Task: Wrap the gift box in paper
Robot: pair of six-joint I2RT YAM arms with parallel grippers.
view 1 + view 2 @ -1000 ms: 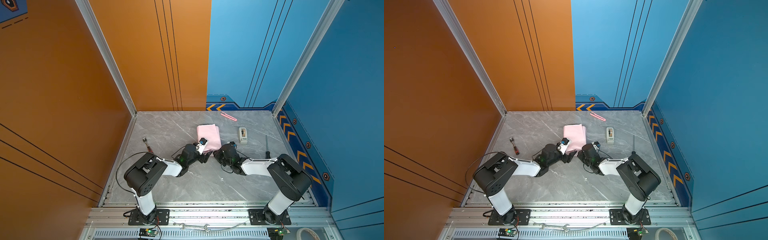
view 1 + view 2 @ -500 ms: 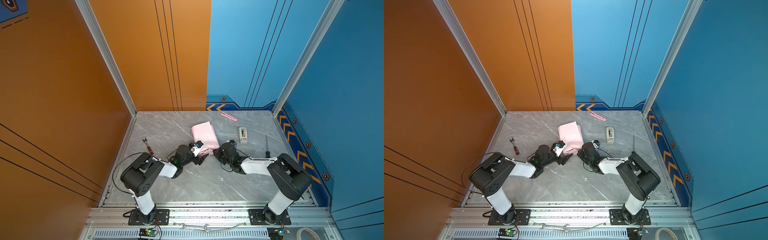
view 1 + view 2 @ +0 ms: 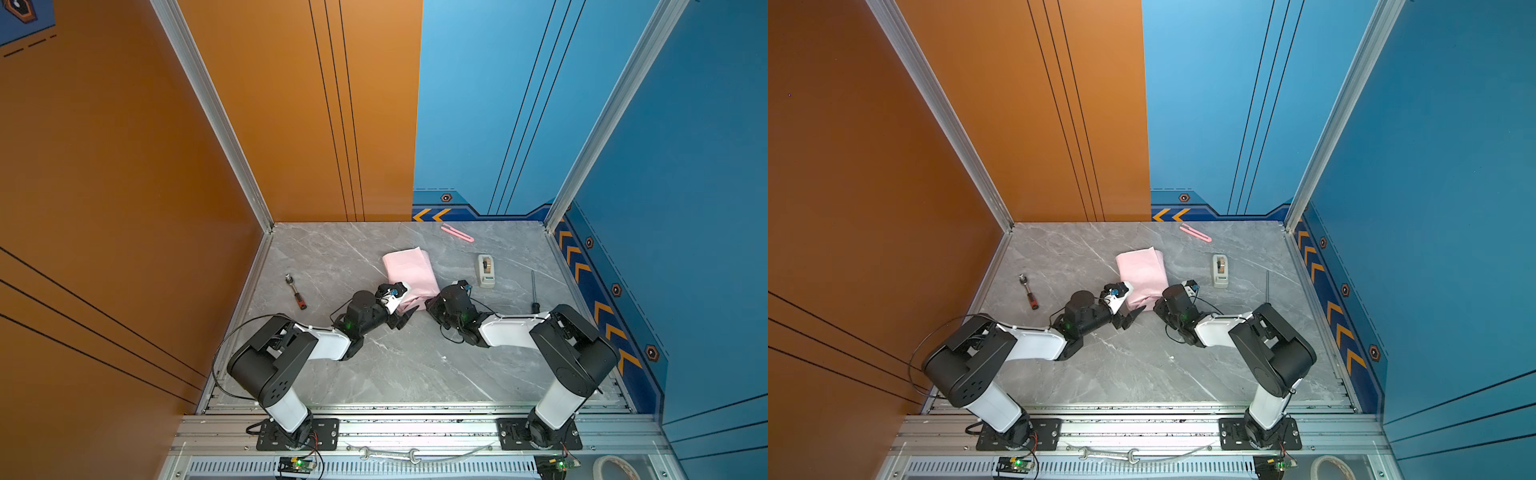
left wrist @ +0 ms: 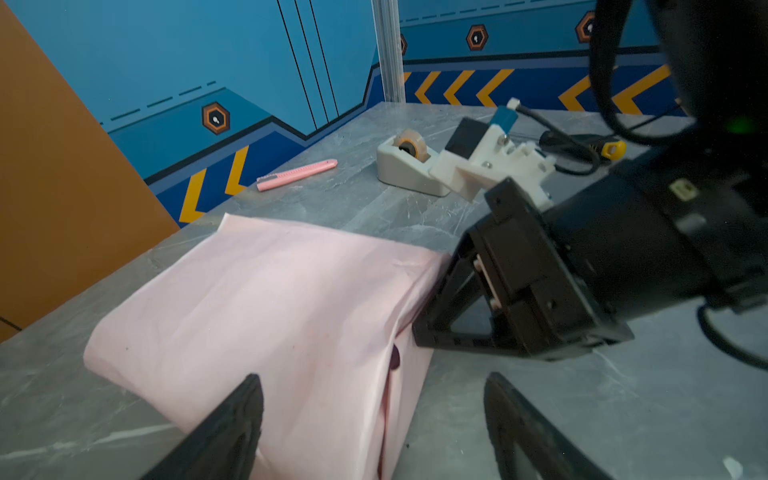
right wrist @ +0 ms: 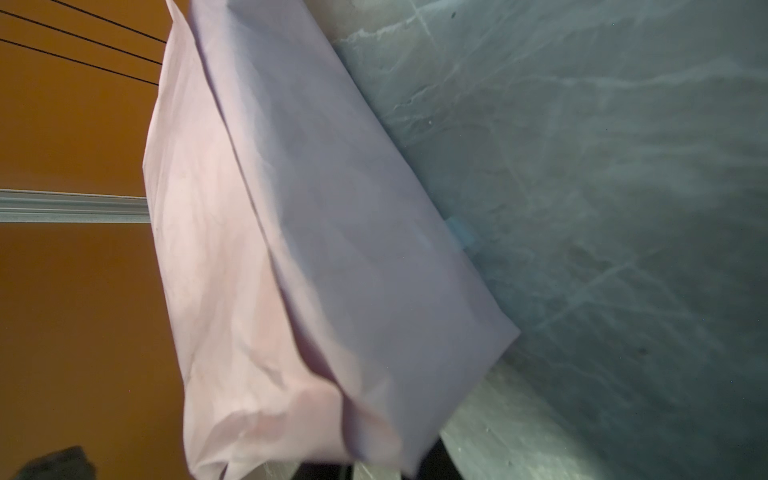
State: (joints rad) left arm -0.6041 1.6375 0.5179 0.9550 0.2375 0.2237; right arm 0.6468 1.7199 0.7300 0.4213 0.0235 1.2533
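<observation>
The paper [image 3: 409, 270] [image 3: 1142, 272] lies folded into a pale pink bundle on the middle of the grey table. Its lilac side shows in the right wrist view [image 5: 332, 228]. The gift box is hidden, but a small dark patch shows between the folds. My left gripper [image 3: 404, 314] [image 3: 1134, 312] [image 4: 374, 419] stands open at the bundle's near end. One finger [image 4: 232, 428] is over the paper [image 4: 270, 311], the other over bare table. My right gripper [image 3: 430, 305] [image 3: 1156, 305] [image 4: 428, 320] is at the bundle's near right corner, shut on a paper fold [image 5: 380, 467].
A beige tape dispenser [image 3: 486, 270] [image 4: 409, 166] stands just right of the bundle. A pink cutter [image 3: 457, 232] [image 4: 297, 174] lies near the back wall. A red-handled ratchet wrench lies at the left and a thin black tool [image 3: 534, 291] at the right.
My left gripper has drawn back leftward from the bundle's near end, staying open. The bundle has turned slightly and shifted left. The right arm has barely moved.
</observation>
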